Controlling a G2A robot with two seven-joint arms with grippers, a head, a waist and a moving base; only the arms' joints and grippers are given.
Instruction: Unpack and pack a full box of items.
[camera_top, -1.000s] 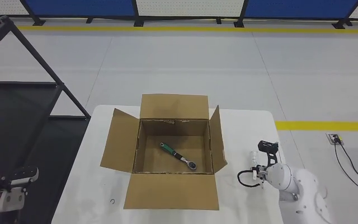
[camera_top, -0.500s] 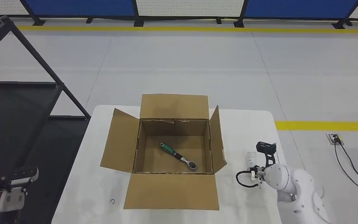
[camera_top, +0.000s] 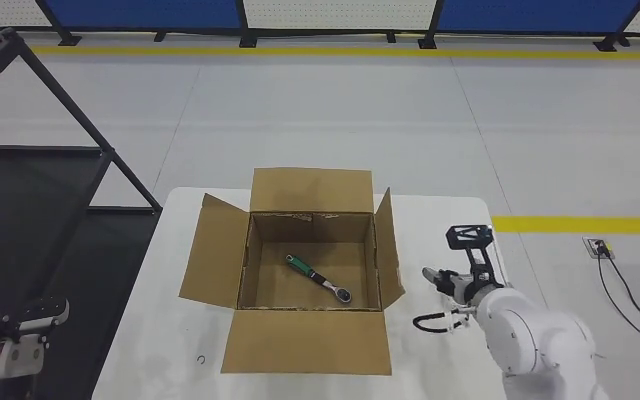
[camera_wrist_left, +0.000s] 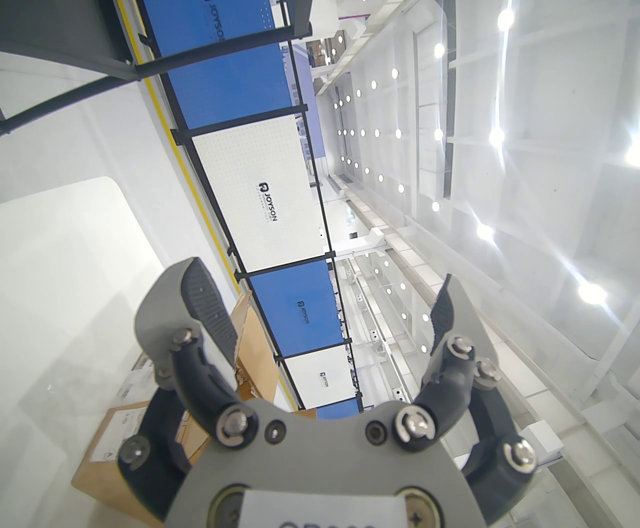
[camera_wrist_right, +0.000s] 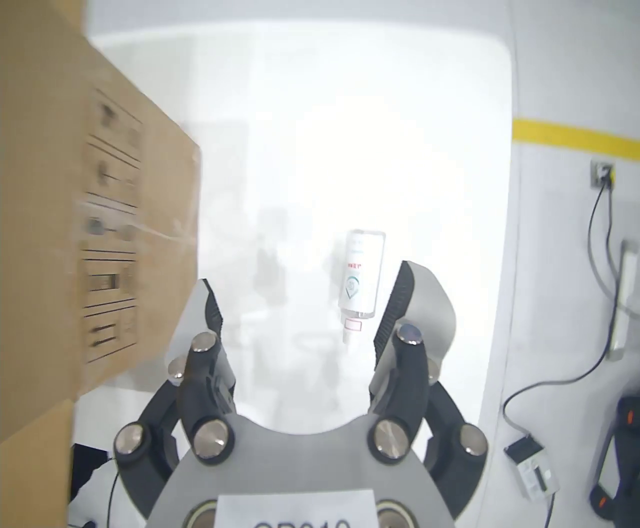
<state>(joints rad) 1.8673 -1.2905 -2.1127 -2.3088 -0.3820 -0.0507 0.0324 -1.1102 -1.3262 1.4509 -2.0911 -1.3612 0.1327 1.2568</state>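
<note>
top view: i see the cardboard box at the middle of the white surface, all four flaps folded out. a ratchet wrench lies flat on the box floor, its green handle toward 10 o'clock and its metal head toward 4 o'clock. my right arm sits at 4 o'clock from the box, over the surface just beside the box's 3 o'clock flap.

left wrist view: the left gripper points up at the ceiling lights and the blue and white wall panels. its jaws stand wide apart with nothing between them. past it i make out a corner of the box and a stretch of the surface.

right wrist view: the right gripper hangs above the surface, jaws apart and holding nothing. a small white bottle lies on its side just beyond one fingertip, cap end toward the gripper. the printed outer wall of the box runs along one side, well apart from the bottle.
</note>
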